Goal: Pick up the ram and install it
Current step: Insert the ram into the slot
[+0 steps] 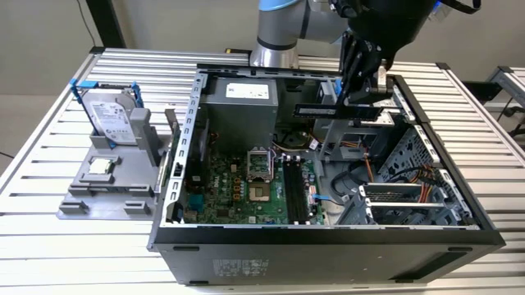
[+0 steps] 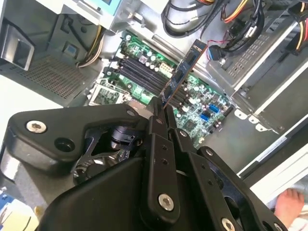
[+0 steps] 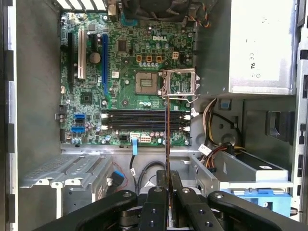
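Observation:
The ram is a long thin stick with dark chips, held level in the air over the open computer case. My gripper is shut on it near its middle. In the second wrist view the ram sticks out from between the black fingers, above the green motherboard. In the first wrist view the ram shows edge-on as a thin line rising from the gripper, crossing over the black memory slots. In the exterior view those slots lie well below the ram.
A silver hard drive in a blue bracket and a small square processor chip sit on a grey fixture at the exterior view's left. Inside the case are the power supply, cable bundles and drive cages. A hand shows outside the case.

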Available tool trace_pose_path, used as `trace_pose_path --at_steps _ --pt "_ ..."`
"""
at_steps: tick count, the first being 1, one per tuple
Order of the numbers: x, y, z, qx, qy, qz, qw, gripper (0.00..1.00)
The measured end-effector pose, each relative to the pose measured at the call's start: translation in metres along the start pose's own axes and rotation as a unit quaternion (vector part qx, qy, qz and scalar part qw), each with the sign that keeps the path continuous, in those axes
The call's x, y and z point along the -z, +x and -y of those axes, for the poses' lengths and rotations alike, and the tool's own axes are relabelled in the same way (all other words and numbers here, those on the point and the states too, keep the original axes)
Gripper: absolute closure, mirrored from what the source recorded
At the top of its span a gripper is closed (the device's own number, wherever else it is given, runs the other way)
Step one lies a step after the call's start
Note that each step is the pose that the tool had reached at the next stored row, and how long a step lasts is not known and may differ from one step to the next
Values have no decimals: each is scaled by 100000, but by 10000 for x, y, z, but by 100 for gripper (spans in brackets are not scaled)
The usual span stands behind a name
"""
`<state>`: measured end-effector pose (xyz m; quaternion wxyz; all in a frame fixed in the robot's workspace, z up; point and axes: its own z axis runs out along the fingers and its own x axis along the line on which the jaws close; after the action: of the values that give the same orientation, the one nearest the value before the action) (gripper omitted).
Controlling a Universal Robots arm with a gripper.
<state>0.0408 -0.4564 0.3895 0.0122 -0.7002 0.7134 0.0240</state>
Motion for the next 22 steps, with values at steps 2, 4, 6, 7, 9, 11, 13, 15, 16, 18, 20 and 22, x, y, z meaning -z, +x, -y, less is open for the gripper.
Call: trace_pose_path --at_steps 2,4,6,7,9,11,13,15,16,18,20,22 --pt "-2 0 0 -1010 50 5 99995 100" --pt "-6 1 -2 -2180 111 32 99976 100" --pt "-11 1 -20 -2939 152 60 99957 100" --pt "-13 2 -39 -3080 160 50 99952 100" --pt "-15 3 -87 -3145 172 20 99950 100" --pt "-17 4 -119 -3146 200 -4 99950 100" --pt "-18 4 -121 -3074 237 -29 99952 100" --pt "-20 4 -121 -2655 247 -37 99964 100" --pt "-20 4 -122 -2483 245 -61 99969 100" --pt "-20 4 -121 -2461 248 -87 99969 100" --pt "-20 4 -121 -2460 248 -137 99969 100" --pt "-20 4 -122 -2462 248 -143 99969 100"
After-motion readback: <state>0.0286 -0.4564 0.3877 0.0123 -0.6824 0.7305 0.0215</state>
